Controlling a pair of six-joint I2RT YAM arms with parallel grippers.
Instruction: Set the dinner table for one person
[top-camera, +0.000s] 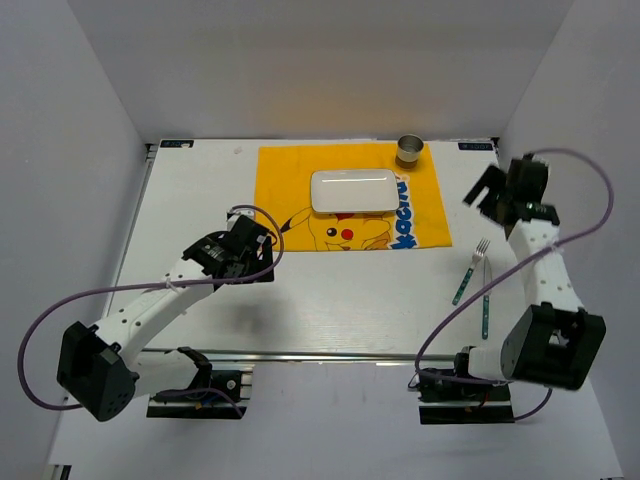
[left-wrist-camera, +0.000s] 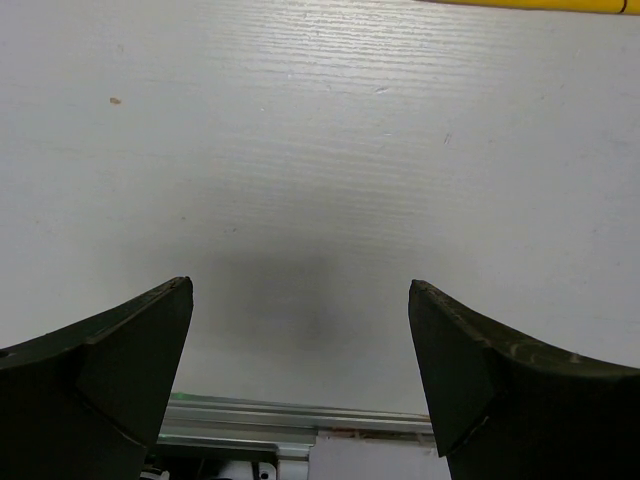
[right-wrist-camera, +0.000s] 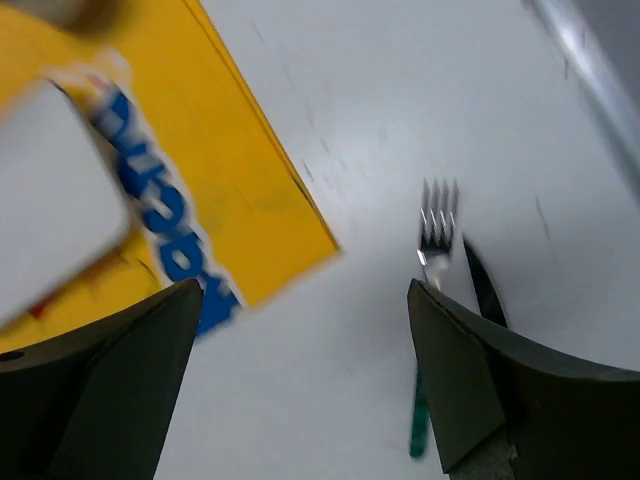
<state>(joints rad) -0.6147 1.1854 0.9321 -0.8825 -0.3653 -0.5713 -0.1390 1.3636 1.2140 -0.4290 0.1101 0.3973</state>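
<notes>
The dinner table (top-camera: 190, 200) is a white tabletop with a metal rail (top-camera: 330, 354) along its front edge. A white rectangular plate (top-camera: 352, 190) lies on a yellow cartoon-print cloth (top-camera: 285, 170) at the back, and a metal cup (top-camera: 410, 150) stands at the cloth's far right corner. A fork (top-camera: 472, 268) with a green handle and a second green-handled utensil (top-camera: 485, 305) lie on the bare table to the right. My left gripper (top-camera: 258, 258) is open and empty over bare table (left-wrist-camera: 320, 150). My right gripper (top-camera: 483, 190) is open and empty, above and beyond the fork (right-wrist-camera: 437, 225).
Grey-white panels wall the table on three sides. The right wrist view is blurred: the cloth (right-wrist-camera: 200, 140) and plate (right-wrist-camera: 50, 210) are at the left, and a dark blade (right-wrist-camera: 487, 292) lies beside the fork. The left wrist view shows the front rail (left-wrist-camera: 290, 415) and the cloth's edge (left-wrist-camera: 560, 4).
</notes>
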